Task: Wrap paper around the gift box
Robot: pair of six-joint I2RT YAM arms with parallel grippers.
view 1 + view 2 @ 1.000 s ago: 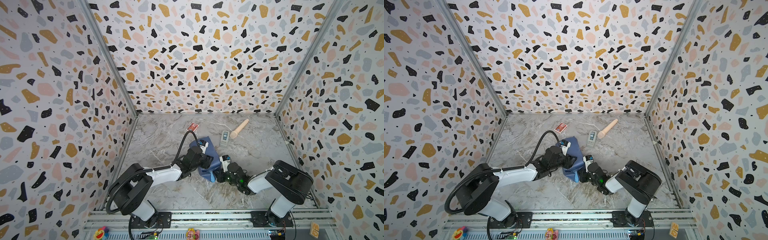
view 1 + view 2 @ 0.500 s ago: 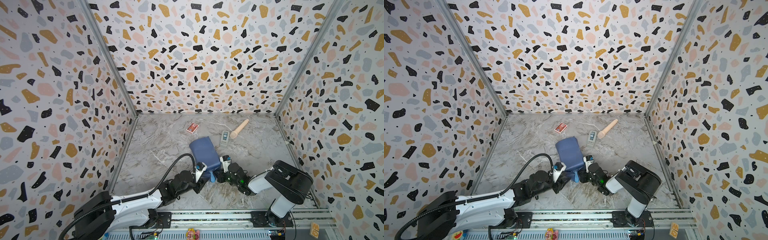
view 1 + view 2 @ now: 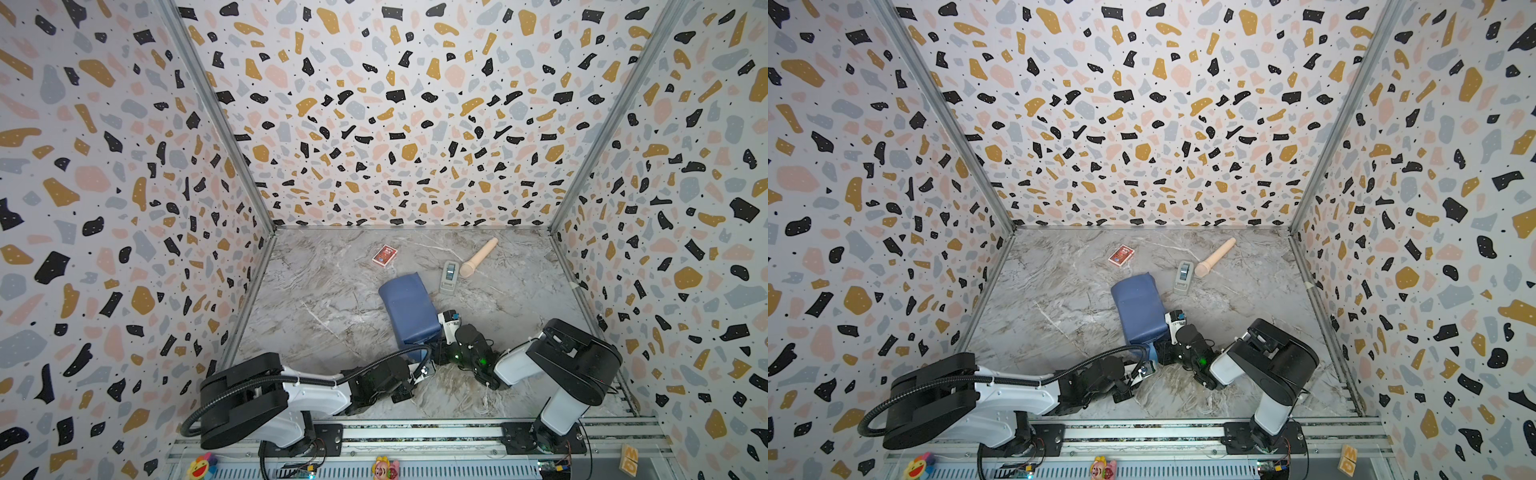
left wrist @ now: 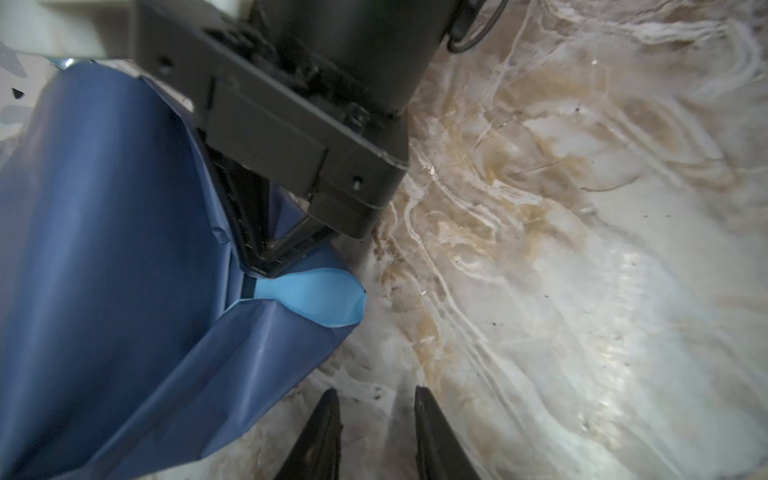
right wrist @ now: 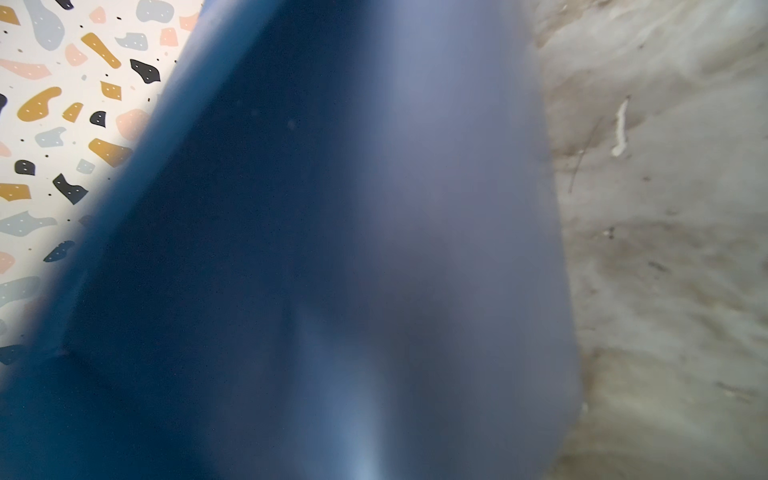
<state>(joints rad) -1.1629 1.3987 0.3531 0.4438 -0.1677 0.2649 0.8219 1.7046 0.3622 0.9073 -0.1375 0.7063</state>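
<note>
- The gift box is hidden in every view. It is presumably under the paper (image 3: 409,309), which is draped into a box-shaped bundle at the middle of the tabletop (image 3: 316,299), nearer than the red card pack (image 3: 385,254).
- The right gripper (image 4: 266,262) is seen clamped tight on a fold of the paper at the bundle's near end, beside a loose flap (image 4: 320,299) whose lighter underside is exposed.
- The left gripper (image 4: 375,395) is held low over bare tabletop just near of that flap, its jaws narrowly parted and empty.
- The near end is judged unfinished, since the flap is not tucked.
- The thin sheet could be torn if the pinched fold is pulled hard.
- The box could be dragged, or slid out of the open end, by the same pull.
- The wrap could spring open if the pinch is released before the flap is pressed down.
- The flap could be missed by the narrow left jaws, and the tabletop struck instead.
</note>
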